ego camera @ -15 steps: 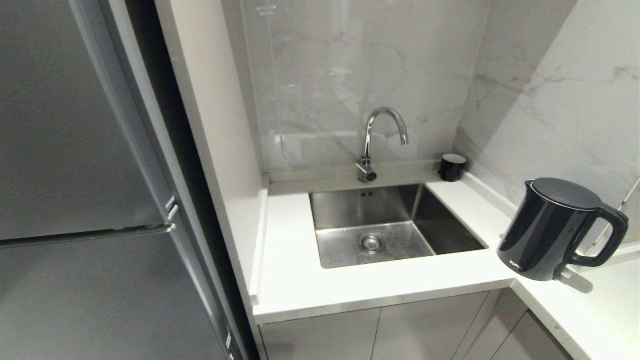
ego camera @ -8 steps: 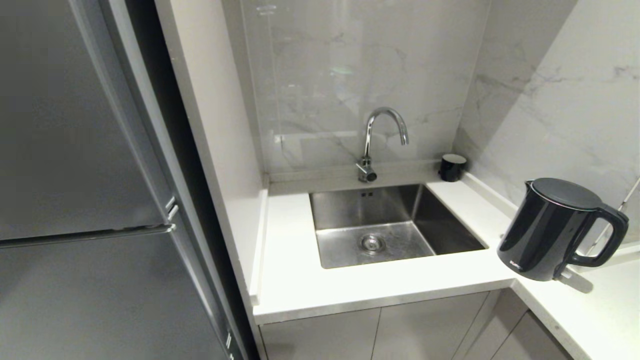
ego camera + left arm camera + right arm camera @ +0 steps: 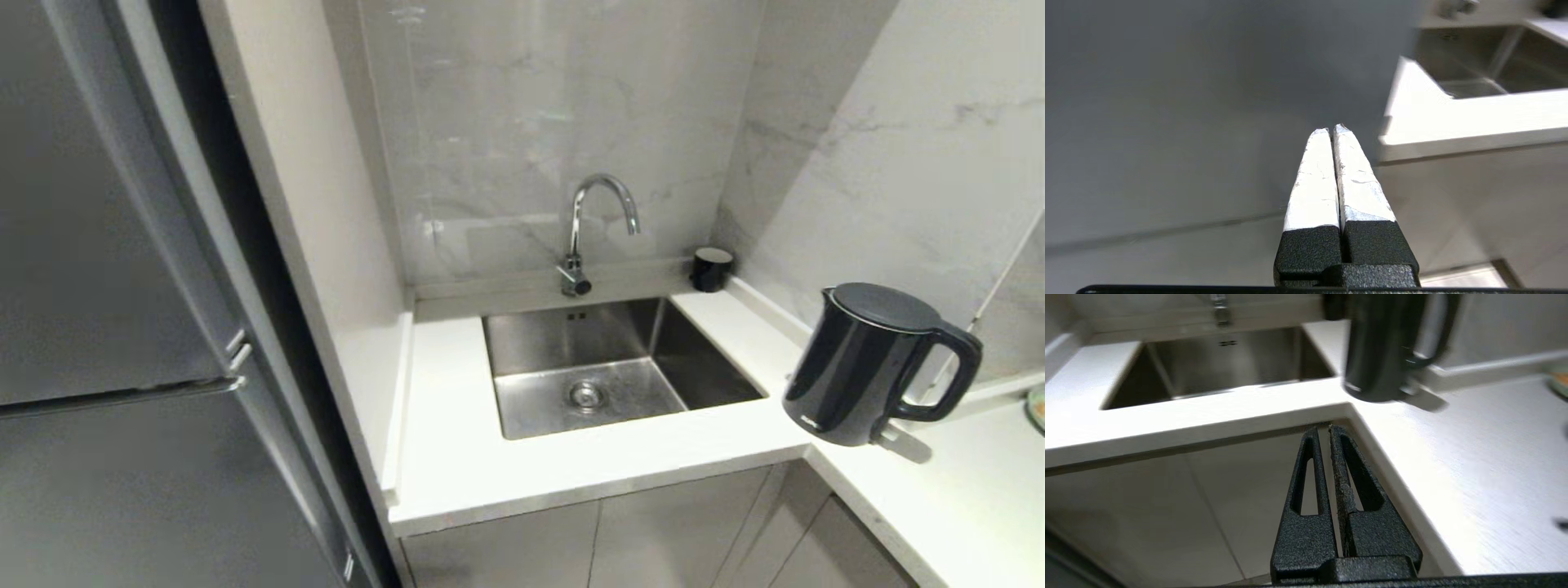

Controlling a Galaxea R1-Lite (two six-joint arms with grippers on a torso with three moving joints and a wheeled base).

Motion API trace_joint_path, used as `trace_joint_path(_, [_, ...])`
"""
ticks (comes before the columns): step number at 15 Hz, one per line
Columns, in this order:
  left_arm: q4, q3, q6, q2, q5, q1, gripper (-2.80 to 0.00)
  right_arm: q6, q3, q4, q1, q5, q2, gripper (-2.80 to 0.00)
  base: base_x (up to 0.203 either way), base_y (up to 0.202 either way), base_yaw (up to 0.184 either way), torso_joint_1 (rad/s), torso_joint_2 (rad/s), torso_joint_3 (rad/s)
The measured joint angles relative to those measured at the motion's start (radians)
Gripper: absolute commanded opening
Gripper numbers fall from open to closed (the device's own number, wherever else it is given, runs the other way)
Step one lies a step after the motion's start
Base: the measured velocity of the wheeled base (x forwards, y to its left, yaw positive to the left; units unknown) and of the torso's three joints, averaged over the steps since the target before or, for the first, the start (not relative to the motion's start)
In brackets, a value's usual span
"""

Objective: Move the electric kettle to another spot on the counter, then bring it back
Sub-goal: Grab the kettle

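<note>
**Kettle sits off to our right, nearer the right arm**

From the head view, we see the electric kettle [image 3: 865, 367] standing upright at the inner corner of the counter [image 3: 571, 465], right of the sink [image 3: 612, 367], its loop handle turned away from the basin. Neither arm shows here.

In the left wrist view, our left gripper [image 3: 1332, 131] is pressed shut and empty, below the counter's front edge near its left end.

In the right wrist view, our right gripper [image 3: 1324, 428] is closed on nothing, low before the corner; the kettle stands ahead and above it, so we judge this arm nearer.
</note>
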Motion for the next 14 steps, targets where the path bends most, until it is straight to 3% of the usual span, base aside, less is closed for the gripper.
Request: trace_joint_path(14, [-0.001,0.000,0.000,0.000,0.000,0.000,-2.80,0.000,0.000,0.000,0.000,0.000,0.000,-2.80,0.002,0.009,-0.176,0.003,0.00,0.002])
